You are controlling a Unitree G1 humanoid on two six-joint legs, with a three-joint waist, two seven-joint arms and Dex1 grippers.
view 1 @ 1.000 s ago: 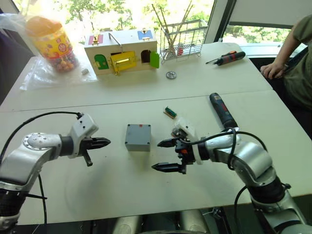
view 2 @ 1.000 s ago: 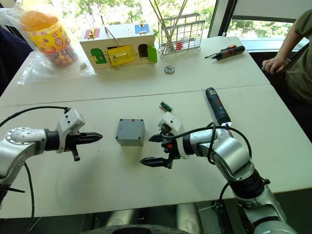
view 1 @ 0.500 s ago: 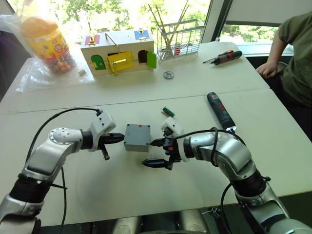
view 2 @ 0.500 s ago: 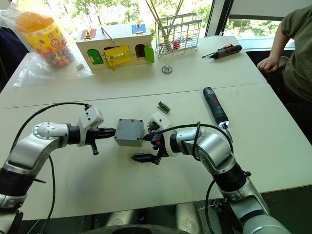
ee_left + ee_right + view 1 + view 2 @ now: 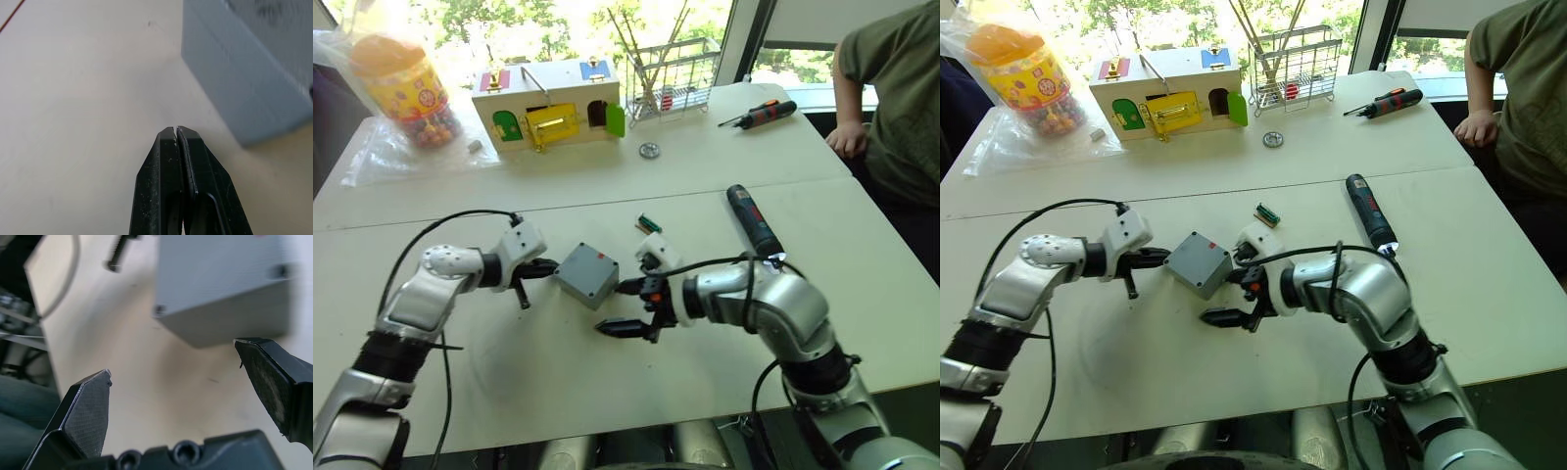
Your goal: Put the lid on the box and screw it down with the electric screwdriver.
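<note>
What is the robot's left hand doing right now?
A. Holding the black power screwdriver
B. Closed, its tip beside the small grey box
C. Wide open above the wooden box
B: the left hand has its fingers pressed together next to the grey box.

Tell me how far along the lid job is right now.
Done: the lid already sits on the box, closed on top. In hand: both hands flank the box, the left hand shut at one side, the right hand open beside the other; neither grips it. Left: the electric screwdriver lies untouched on the table, so the screws are not yet driven.
</note>
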